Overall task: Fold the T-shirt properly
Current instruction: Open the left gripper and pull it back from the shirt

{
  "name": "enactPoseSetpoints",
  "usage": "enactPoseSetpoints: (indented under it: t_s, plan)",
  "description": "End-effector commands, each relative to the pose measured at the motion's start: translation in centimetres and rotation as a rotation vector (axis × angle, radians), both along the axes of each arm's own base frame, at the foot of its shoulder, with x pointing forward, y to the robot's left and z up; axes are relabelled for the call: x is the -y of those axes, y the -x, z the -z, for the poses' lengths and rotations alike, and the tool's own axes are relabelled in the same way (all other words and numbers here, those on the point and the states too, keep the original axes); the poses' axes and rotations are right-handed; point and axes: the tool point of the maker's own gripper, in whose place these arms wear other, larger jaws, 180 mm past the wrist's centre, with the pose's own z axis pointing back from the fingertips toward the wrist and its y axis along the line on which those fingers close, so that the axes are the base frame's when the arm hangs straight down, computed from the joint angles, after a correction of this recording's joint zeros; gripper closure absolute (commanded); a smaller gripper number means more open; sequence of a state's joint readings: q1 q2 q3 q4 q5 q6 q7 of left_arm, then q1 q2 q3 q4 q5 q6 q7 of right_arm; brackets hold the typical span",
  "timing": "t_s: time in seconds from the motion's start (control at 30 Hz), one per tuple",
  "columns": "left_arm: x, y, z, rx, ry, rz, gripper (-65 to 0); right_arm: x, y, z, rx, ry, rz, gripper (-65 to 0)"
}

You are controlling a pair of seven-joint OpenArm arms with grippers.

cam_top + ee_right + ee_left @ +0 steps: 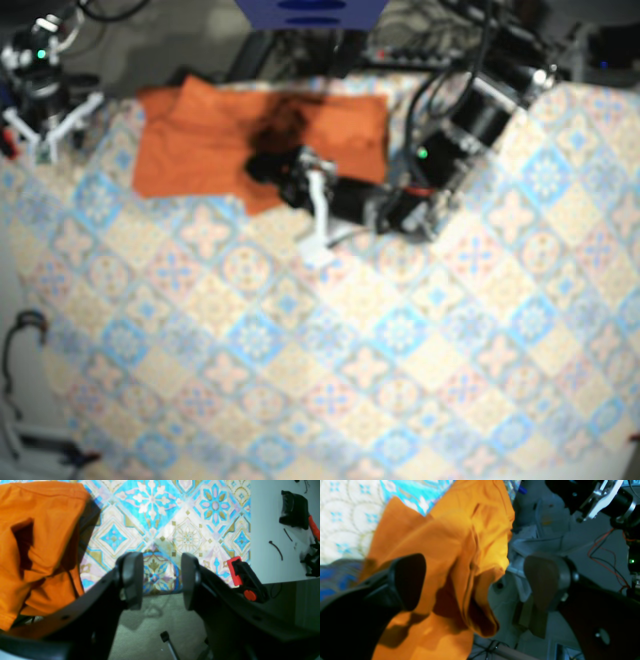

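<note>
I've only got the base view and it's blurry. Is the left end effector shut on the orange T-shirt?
Observer: No. The left wrist view shows the left end effector wide open, with a bunched fold of the orange T-shirt between its fingers.
Operator: And the right one, is it carrying anything?
Observer: The right end effector is open with nothing between its fingers. The patterned tablecloth shows through the gap.
Operator: Anything close to it that I should know about?
Observer: A red and black clamp sits at the tablecloth's edge, just beside one finger.
</note>
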State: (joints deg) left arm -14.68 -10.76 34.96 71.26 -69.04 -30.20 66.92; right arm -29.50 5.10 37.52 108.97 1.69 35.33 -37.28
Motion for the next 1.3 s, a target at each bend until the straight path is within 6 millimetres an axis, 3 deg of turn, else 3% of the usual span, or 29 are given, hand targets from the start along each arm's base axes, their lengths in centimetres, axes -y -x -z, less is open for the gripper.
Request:
enactPoseSetpoints:
  t_s: [0.0, 0.4, 0.63, 0.87, 1.27]
  plan:
    - [0.6, -0.5, -1.3, 0.023, 0.043, -0.002, -65.0, 0.4, -0.5, -1.0, 0.033, 0.019, -0.01, -24.5]
    - [2.3, 0.7, -1.1, 0.007, 0.061, 0.016, -65.0, 0.4, -0.5, -0.9, 0.027, 0.018, -0.008, -24.5]
    - [1.8, 0.5, 0.8, -0.054, 0.013, 0.012, -65.0, 0.4, -0.5, -0.9, 0.027, 0.017, -0.009, -24.5]
    - [4.2, 1.4, 0.0, -0.009, 0.001, 0.129, -65.0, -0.7, -0.9, -0.5, 0.023, 0.001, -0.037, -24.5]
    - [5.7, 3.5, 0.1, 0.014, -0.033, 0.259, -65.0, -1.1, -0.6, -0.1, 0.021, -0.015, -0.028, -24.5]
